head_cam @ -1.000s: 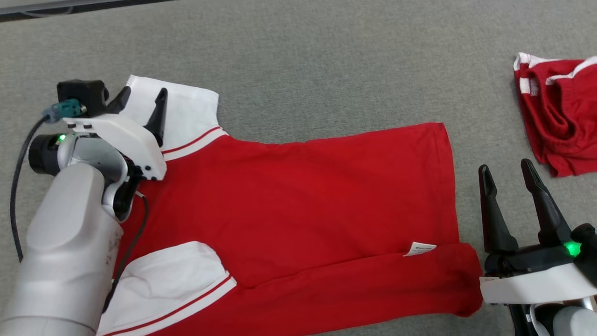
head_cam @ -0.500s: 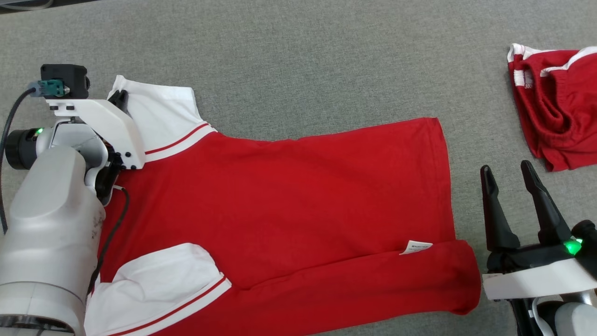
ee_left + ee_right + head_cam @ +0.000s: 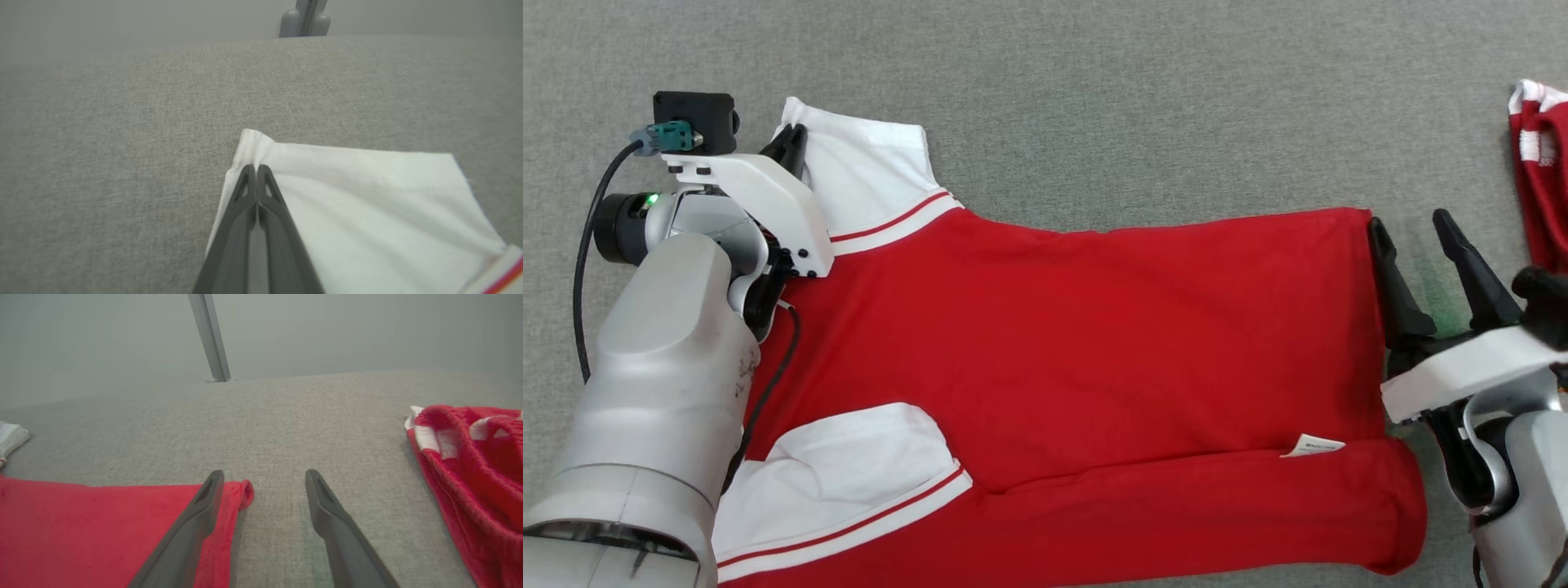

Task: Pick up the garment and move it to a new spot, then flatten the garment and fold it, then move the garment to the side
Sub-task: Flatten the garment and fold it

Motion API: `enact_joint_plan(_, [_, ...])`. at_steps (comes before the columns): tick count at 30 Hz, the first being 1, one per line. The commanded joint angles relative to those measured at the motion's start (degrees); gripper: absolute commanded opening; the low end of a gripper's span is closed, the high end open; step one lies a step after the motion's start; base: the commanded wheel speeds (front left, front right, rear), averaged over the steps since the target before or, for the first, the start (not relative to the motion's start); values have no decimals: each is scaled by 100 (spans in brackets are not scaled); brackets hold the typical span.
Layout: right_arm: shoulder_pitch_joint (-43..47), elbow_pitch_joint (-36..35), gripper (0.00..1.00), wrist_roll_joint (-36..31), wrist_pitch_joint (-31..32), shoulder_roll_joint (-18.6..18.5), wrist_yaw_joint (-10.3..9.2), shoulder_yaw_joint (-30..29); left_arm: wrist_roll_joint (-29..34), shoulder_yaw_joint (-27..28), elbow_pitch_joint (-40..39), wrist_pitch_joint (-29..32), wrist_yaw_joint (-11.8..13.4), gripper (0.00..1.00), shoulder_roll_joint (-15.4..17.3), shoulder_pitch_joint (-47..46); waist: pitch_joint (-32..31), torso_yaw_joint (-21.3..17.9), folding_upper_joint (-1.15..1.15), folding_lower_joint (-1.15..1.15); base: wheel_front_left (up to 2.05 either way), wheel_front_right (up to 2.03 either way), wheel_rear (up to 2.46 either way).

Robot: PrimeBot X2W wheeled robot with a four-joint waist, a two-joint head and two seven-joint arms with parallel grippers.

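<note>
The garment [image 3: 1094,343], a red shirt with white sleeves, lies spread on the grey fabric surface with its near side folded over. My left gripper [image 3: 788,143] is shut on the far outer corner of the upper white sleeve [image 3: 866,171]; the left wrist view shows the left gripper [image 3: 256,167] pinching a pucker of the white sleeve [image 3: 367,204]. At the shirt's far hem corner my right gripper [image 3: 1409,222] stands open. In the right wrist view one finger of the right gripper [image 3: 264,473] lies over the red hem corner [image 3: 239,490] and the other over bare surface.
A second red-and-white garment [image 3: 1543,171] lies crumpled at the right, close beside my right gripper, and is seen as a red heap [image 3: 470,465] in the right wrist view. A grey post [image 3: 208,335] rises beyond the surface. Bare grey surface [image 3: 1135,106] stretches past the shirt.
My left gripper has shut on the white sleeve's corner. My right gripper has come forward to the shirt's far hem corner, still open. The head view has shifted.
</note>
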Motion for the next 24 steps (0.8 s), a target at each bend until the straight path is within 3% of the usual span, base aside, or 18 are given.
enact_joint_plan(1, [-162,209,100,75,93,-102,-2,87,-30,-37,59,-37,6,0,23,-83,60,86,0,0,0,0,0])
enact_joint_plan(5, [-538,711,100,314,402,-300,-2,497,-142,-137,68,-181,3,0,-61,-92,86,163,0,0,0,0,0])
enact_joint_plan(6, [-599,793,88,383,469,-348,-2,596,-171,-172,63,-204,2,0,-63,-95,89,174,0,0,0,0,0])
enact_joint_plan(7, [-652,856,42,466,553,-399,-2,665,-209,-201,48,-245,1,0,-75,-95,87,185,0,0,0,0,0])
enact_joint_plan(8, [-706,908,5,532,630,-456,-2,754,-247,-226,26,-281,1,0,-82,-90,86,195,0,0,0,0,0])
enact_joint_plan(9, [-732,959,0,606,708,-495,-2,803,-268,-255,7,-338,1,0,-75,-91,83,206,0,0,0,0,0])
enact_joint_plan(13, [-827,867,0,819,762,-674,-7,839,-409,-333,-65,-566,0,0,-27,-83,66,235,0,0,0,0,0])
enact_joint_plan(19, [-849,485,0,910,308,-826,-7,624,-547,-400,-320,-1059,-1,0,60,-63,-10,320,0,0,0,0,0])
enact_joint_plan(24, [-663,336,0,953,213,-890,-7,429,-608,-331,-865,-1288,3,0,145,193,-143,453,0,0,0,0,0])
